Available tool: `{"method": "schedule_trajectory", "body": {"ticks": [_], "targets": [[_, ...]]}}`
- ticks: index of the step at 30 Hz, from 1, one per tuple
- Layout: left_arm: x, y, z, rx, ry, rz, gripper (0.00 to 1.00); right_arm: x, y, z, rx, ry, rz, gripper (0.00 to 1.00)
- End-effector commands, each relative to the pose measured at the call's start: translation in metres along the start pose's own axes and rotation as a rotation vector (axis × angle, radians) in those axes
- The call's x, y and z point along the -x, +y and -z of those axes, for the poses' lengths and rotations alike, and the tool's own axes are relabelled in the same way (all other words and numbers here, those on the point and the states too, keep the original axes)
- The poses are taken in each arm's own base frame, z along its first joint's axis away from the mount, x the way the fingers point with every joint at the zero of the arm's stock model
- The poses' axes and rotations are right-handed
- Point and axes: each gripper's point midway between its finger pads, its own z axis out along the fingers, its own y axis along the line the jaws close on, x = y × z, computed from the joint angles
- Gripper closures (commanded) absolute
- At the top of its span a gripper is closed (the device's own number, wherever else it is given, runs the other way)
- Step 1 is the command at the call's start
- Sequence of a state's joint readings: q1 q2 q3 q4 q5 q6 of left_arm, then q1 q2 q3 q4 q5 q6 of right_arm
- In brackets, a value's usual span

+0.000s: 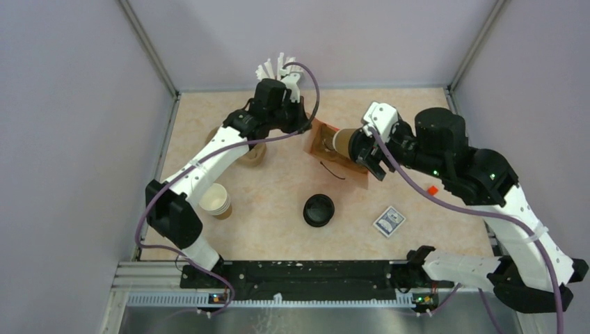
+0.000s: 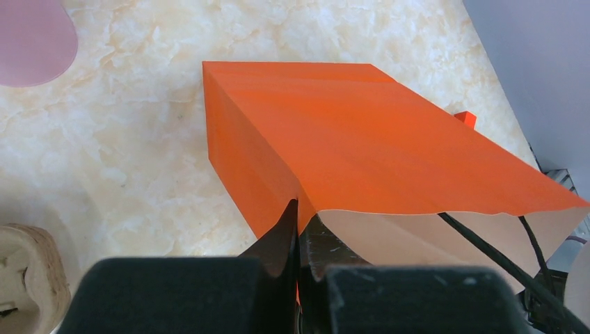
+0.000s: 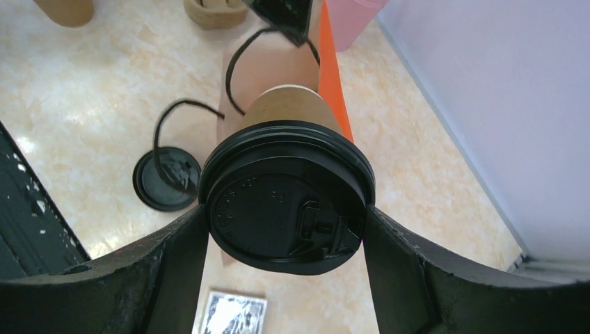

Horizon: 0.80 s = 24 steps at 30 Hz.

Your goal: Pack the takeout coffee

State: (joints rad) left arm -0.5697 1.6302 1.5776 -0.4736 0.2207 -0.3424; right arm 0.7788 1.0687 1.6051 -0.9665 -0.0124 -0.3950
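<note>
The takeout coffee [image 3: 286,202], a brown paper cup with a black sip lid, lies on its side in the air. My right gripper [image 3: 285,217] is shut on it, one finger on each side of the lid rim. Its base points into the open mouth of the orange bag [image 2: 348,132]. From above, the takeout coffee [image 1: 342,141] sits at the mouth of the bag [image 1: 318,142], with my right gripper [image 1: 363,149] behind it. My left gripper [image 2: 299,217] is shut on the bag's rim and holds the mouth open; from above, that left gripper [image 1: 305,125] is at the bag's far left corner.
A loose black lid [image 1: 319,210] lies mid-table. A lidless paper cup [image 1: 216,200] stands at the left, with a brown cup carrier [image 1: 252,154] behind it. A printed packet [image 1: 389,221] and a small orange block [image 1: 432,190] lie to the right. White utensils [image 1: 278,69] stand at the back.
</note>
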Motion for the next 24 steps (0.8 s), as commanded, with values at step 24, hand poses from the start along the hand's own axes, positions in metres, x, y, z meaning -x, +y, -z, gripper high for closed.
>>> {"method": "schedule_trajectory", "body": {"ticks": [24], "targets": [[0.025, -0.024, 0.015, -0.091, -0.076, -0.009, 0.92, -0.025, -0.001, -0.008, -0.051, 0.047, 0.028, 0.33]]}}
